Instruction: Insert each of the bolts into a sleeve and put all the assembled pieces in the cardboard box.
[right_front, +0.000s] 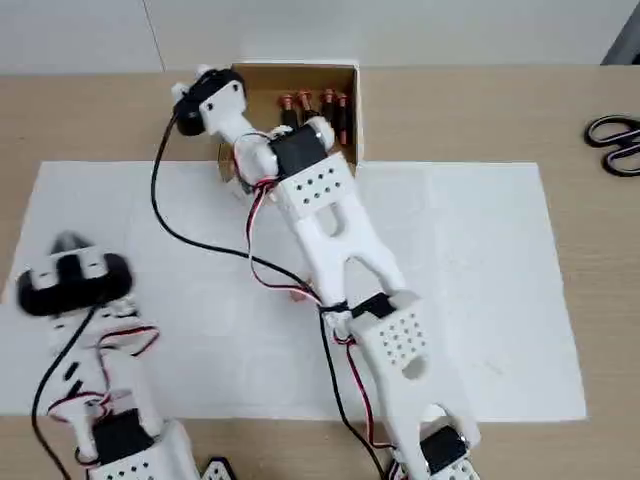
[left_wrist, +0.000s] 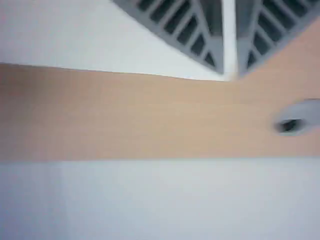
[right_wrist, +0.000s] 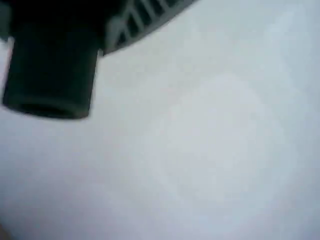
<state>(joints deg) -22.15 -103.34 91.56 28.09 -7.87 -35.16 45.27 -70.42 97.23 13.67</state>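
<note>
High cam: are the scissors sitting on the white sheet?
No, the scissors lie on the bare wooden table, past the right edge of the white sheet.

The high camera is fixed above the wooden table (right_front: 480, 110), looking steeply down over most of the white sheet (right_front: 480, 300) and the cardboard box (right_front: 300, 75) at its far edge. The left wrist camera sits low, looking across sheet and a band of bare wood — ground the high view shares. The right wrist camera hangs very close over a plain white surface (right_wrist: 210, 150).
</note>
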